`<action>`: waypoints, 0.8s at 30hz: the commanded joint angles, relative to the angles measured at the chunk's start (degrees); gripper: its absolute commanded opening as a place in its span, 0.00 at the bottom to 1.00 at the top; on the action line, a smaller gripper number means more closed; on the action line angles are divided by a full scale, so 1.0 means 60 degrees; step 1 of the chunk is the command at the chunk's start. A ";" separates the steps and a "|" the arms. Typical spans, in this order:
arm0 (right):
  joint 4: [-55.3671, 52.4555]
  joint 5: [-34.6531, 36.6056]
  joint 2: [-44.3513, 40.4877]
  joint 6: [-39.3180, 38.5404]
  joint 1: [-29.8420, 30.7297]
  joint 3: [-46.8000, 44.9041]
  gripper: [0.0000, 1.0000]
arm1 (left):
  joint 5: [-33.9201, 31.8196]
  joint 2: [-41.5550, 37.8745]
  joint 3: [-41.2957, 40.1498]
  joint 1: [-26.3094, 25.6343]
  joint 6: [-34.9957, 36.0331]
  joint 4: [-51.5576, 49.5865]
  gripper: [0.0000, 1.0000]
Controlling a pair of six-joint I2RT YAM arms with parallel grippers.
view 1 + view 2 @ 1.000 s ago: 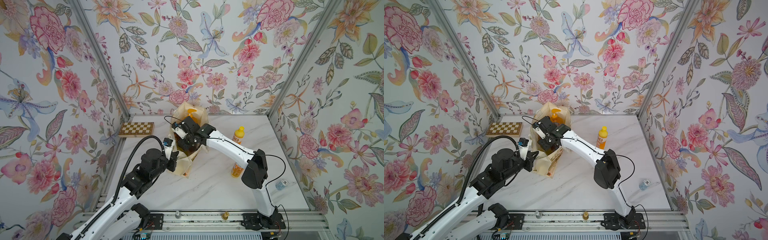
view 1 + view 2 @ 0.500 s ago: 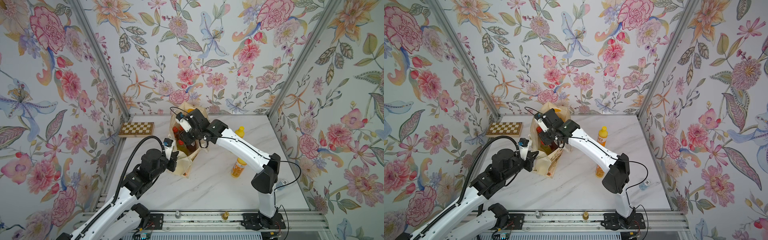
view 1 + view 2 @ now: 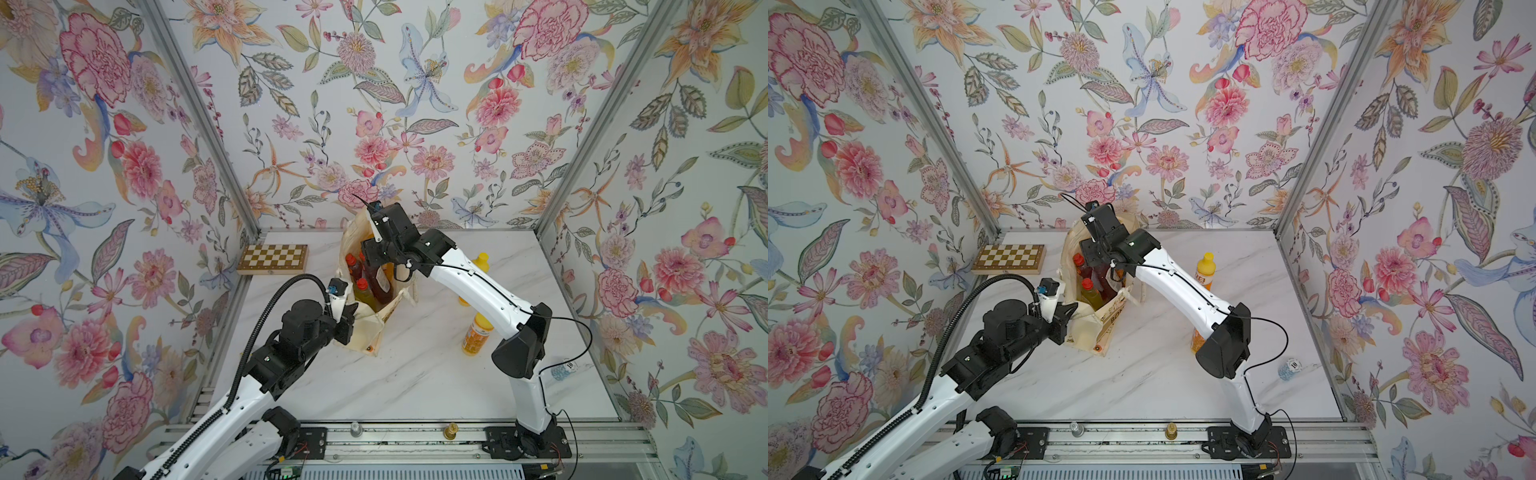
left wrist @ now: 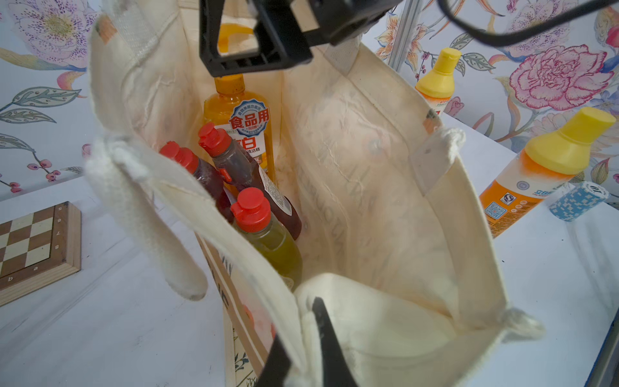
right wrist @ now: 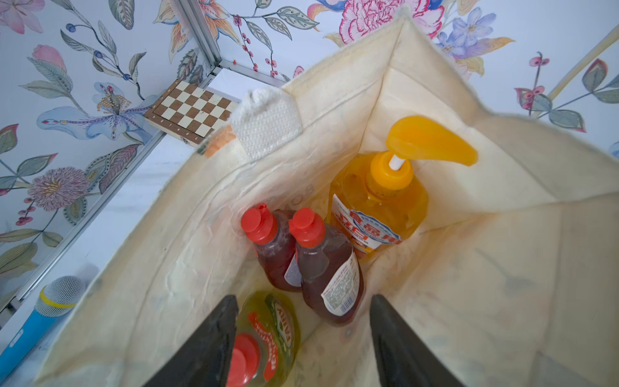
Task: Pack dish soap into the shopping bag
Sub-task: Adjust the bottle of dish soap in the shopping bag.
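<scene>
Shopping bag (image 3: 376,332) stands upright on marble table (image 3: 415,382), mid-rear, mouth open. Inside are 4 of 6 dish soap bottles, all upright: pump bottle (image 5: 378,204) at far end, two dark-red bottles (image 5: 273,258) side by side and touching, olive-green bottle (image 5: 278,318) at near end. Other two, the yellow-capped bottles (image 3: 477,336), stand outside on table to bag's right, apart from it. Left gripper (image 4: 298,321) is pinched tight on bag's near rim fabric; posn unchanged vs. 1 s ago. Right gripper (image 5: 303,300) is at bag mouth, fingers spread, nothing between them. 1 s ago it sat deeper in bag w/ jaws narrower; it has since lifted, and red caps now show in both top views. Surroundings: chessboard (image 3: 272,259) rear-left of bag, poker-chip stack (image 3: 1289,368) front-right, microphone (image 5: 50,301) on table outside bag, seen in right wrist view only. Obstruction: right arm (image 3: 478,286) spans yellow-capped pair, partly hiding both in top views; its wrist covers pump head from above.
</scene>
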 commanded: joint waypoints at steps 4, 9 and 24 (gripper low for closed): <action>0.0007 0.1095 0.1034 0.0387 0.0193 0.0825 0.66 | 0.0658 -0.0260 -0.0157 -0.0162 0.0519 0.0862 0.00; -0.0006 0.1192 0.1645 0.0446 0.0222 0.1379 0.67 | 0.0765 -0.0243 -0.0187 -0.0161 0.0550 0.0941 0.00; -0.0005 0.1142 0.2461 0.0593 0.0148 0.1899 0.69 | 0.0883 -0.0182 -0.0143 -0.0183 0.0517 0.1020 0.00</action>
